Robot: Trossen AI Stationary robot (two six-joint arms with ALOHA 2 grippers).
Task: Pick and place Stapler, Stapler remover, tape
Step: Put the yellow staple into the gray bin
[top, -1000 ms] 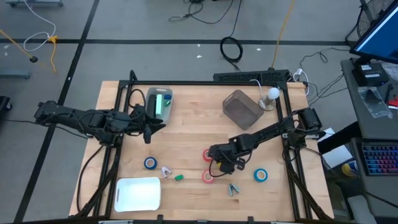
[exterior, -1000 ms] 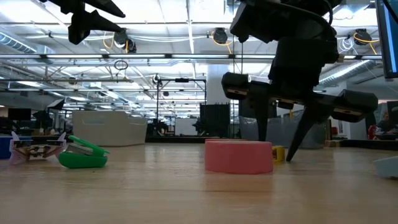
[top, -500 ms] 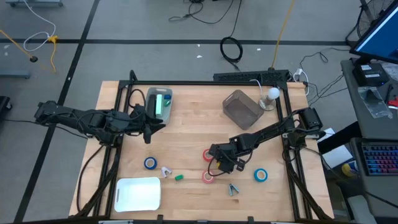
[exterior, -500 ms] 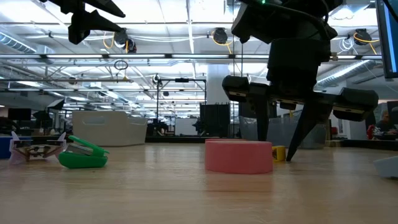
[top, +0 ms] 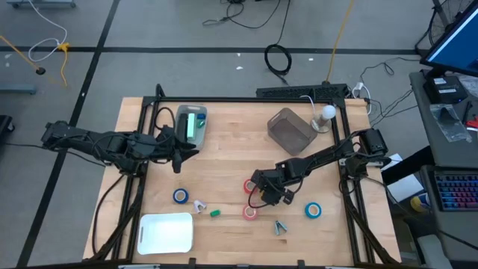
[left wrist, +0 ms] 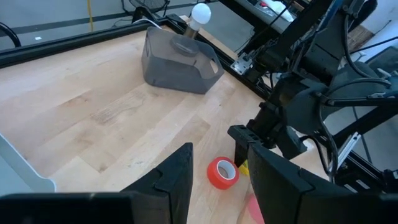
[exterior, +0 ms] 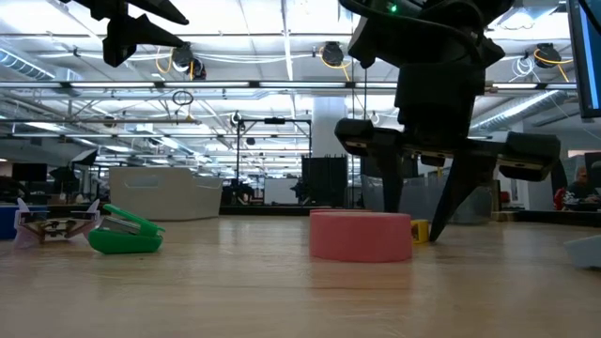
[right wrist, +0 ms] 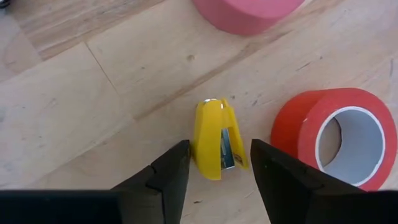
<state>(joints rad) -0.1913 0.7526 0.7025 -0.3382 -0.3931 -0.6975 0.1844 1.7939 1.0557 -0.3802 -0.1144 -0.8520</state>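
Now, from above, the right end effector [top: 267,196] sits a touch nearer the red tape roll [top: 249,186] than a second ago, hanging over the gap between that roll and the second red roll [top: 249,213] closer to the tabletop's [top: 231,161] front edge. The left end effector [top: 178,158] has not moved, parked well away from the red roll, beside the grey tray [top: 191,123].

At tabletop height, the right end effector [exterior: 421,211] stands behind the pink-looking roll [exterior: 361,235], its two dark fingers [exterior: 449,199] splayed slightly wider than before, with a small yellow stapler [exterior: 420,231] low between them. A green stapler [exterior: 124,232] lies far from that roll.

The left wrist view shows its own jaws open and empty, with the red roll [left wrist: 222,172] and the right arm beyond.

The right wrist view gives the clearest reading: the yellow stapler [right wrist: 217,139] lies flat between the open fingers [right wrist: 165,177], untouched, with the red roll [right wrist: 337,137] just beside it. The widening suggests a grasp being lined up, not yet made.
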